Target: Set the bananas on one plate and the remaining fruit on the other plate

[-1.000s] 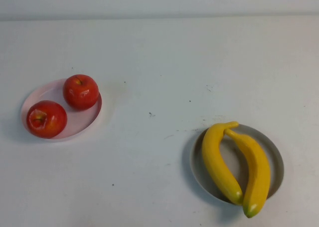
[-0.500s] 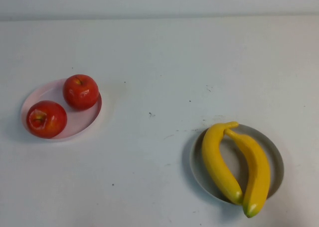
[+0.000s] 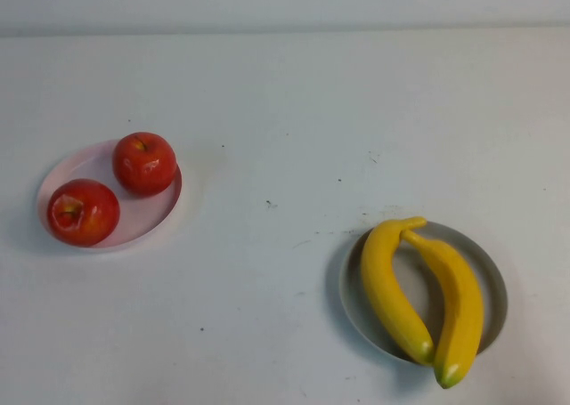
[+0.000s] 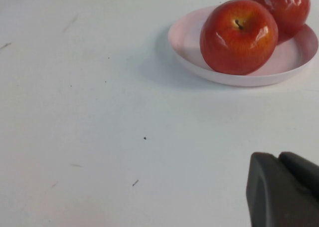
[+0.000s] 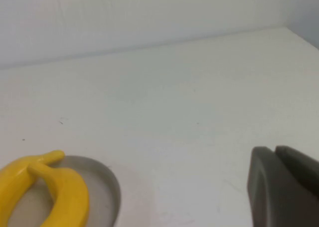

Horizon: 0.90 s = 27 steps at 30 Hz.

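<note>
Two yellow bananas (image 3: 390,289) (image 3: 456,303) lie side by side on the grey-blue plate (image 3: 492,280) at the near right. Two red apples (image 3: 143,163) (image 3: 83,212) sit on the pale pink plate (image 3: 89,166) at the left. Neither gripper shows in the high view. In the left wrist view my left gripper (image 4: 279,158) is shut and empty, well back from an apple (image 4: 238,36) on the pink plate (image 4: 189,37). In the right wrist view my right gripper (image 5: 275,151) is shut and empty, off to the side of a banana (image 5: 62,189) and the grey-blue plate (image 5: 108,187).
The white table (image 3: 285,111) runs back to a pale wall (image 3: 285,0). A few small dark specks (image 3: 270,204) mark the table's middle.
</note>
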Each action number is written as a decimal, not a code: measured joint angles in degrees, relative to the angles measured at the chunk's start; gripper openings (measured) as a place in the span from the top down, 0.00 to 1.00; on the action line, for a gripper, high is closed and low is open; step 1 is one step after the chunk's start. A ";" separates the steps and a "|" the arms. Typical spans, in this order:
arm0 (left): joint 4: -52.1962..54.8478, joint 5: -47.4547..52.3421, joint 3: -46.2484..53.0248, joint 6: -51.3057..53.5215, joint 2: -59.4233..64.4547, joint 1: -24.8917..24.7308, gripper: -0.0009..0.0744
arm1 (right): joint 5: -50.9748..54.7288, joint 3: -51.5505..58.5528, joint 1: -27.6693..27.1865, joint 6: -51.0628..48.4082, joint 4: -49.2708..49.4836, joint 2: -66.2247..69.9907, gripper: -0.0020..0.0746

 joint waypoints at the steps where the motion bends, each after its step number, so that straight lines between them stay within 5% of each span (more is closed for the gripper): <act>1: 0.00 0.00 0.00 0.00 0.00 0.00 0.99 | 1.09 0.00 0.00 -0.45 -0.52 0.00 0.99; 10: 0.00 0.00 0.00 0.00 0.00 0.00 0.99 | 2.18 0.00 0.11 -5.24 -1.03 0.00 0.99; 16: 0.00 0.00 0.00 0.00 0.00 0.00 0.99 | 7.88 0.00 0.11 -16.17 7.26 0.00 0.99; 27: 0.00 0.00 0.00 0.00 0.00 0.00 0.99 | 9.54 0.00 0.11 -17.42 9.38 0.00 0.99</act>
